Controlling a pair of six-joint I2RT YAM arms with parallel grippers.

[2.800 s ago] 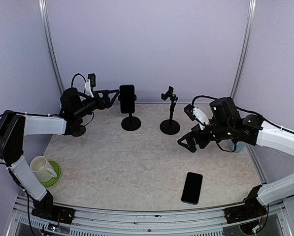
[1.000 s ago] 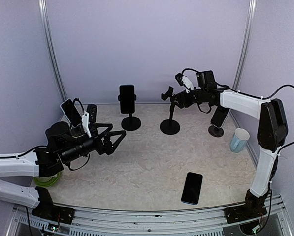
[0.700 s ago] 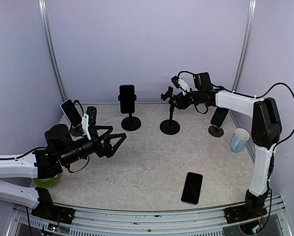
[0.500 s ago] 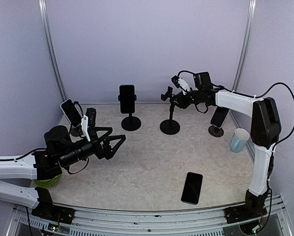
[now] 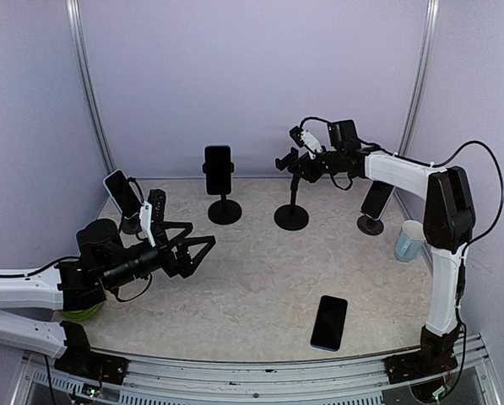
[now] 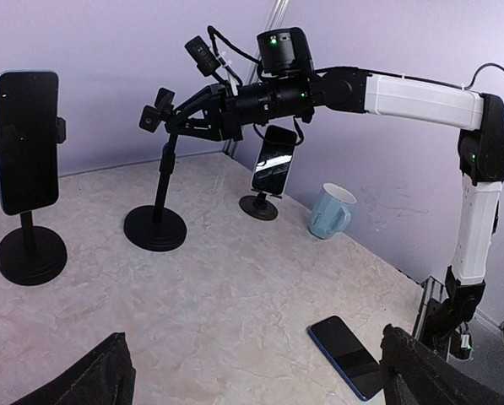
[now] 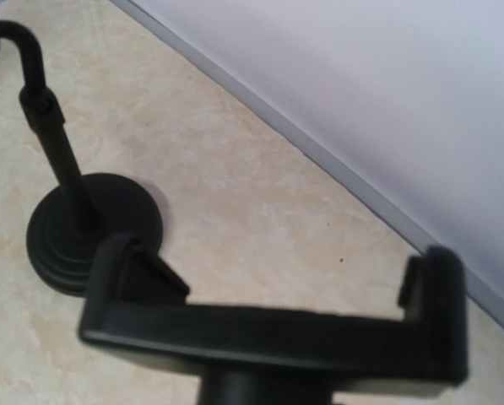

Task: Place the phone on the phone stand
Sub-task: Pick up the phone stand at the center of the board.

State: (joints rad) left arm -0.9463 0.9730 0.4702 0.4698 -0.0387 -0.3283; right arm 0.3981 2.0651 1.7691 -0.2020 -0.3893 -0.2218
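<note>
The dark phone lies flat and face up near the table's front edge, also in the left wrist view. The empty black phone stand stands at the back centre. My right gripper reaches in from the right and is shut on the stand's clamp head. That clamp fills the bottom of the right wrist view, where the fingers themselves are hidden. My left gripper hovers low at the left, wide open and holding nothing, aimed across the table; the phone lies well away to its right.
Three other stands hold phones: one at back centre, one at back left, one at right. A pale blue mug stands by the right wall. Purple walls close in the back and sides.
My right gripper has crept left onto the stand's clamp head and its jaws have narrowed. The left arm has moved well toward the table's front edge, its gripper still open. The phone has not moved.
</note>
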